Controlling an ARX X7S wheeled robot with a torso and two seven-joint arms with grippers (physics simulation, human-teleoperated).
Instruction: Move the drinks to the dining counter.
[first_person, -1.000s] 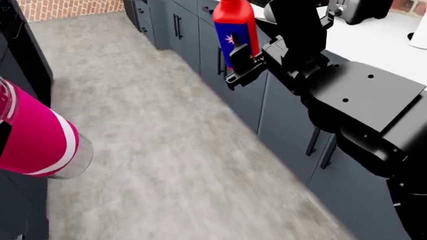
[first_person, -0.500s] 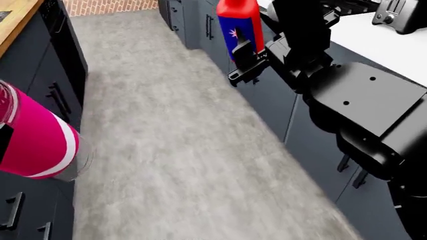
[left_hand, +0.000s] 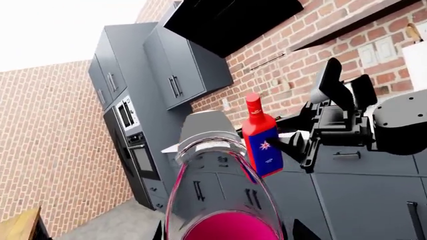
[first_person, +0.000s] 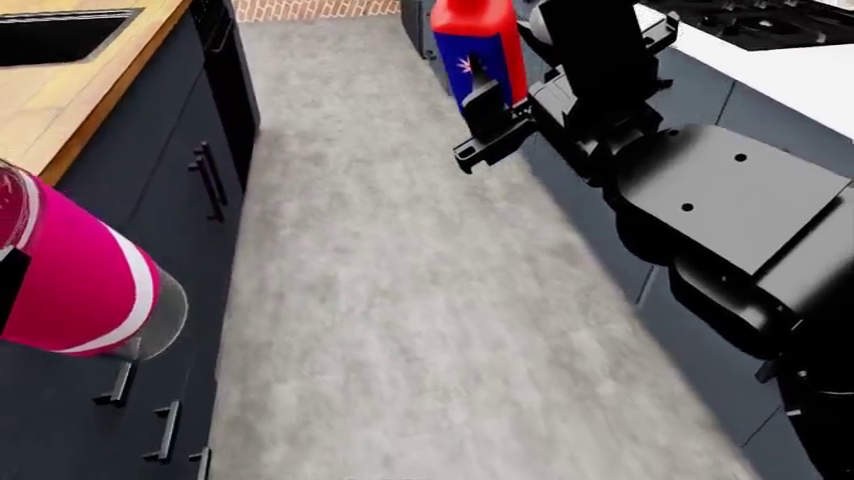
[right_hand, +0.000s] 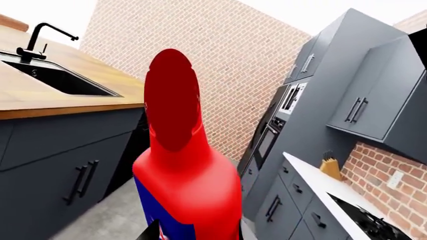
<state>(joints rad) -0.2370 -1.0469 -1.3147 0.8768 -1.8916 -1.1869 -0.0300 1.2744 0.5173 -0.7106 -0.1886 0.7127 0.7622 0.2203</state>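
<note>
A clear bottle (first_person: 74, 285) with a magenta label and pink liquid lies tilted at the head view's left edge, over dark cabinet fronts. My left gripper (left_hand: 228, 235) is shut on it, and the bottle (left_hand: 223, 200) fills the left wrist view. A red square-bodied bottle (first_person: 478, 45) with a blue star label stands upright in my right gripper (first_person: 489, 118), which is shut on its body over the floor aisle. The same red bottle (right_hand: 187, 170) fills the right wrist view. The honey-yellow wooden dining counter (first_person: 80, 95) runs along the left, beside and above the clear bottle.
A black sink (first_person: 60, 35) with a black faucet (right_hand: 40, 37) is set in the wooden counter. Dark cabinets line both sides of a grey floor aisle (first_person: 400, 300). A white counter top (first_person: 801, 70) with a cooktop runs along the right. A tall oven unit (left_hand: 137, 150) stands at the far end.
The head view has swung left: the wooden counter with its sink has come into view, and the white counter has slid to the right. Both bottles stay held as before.
</note>
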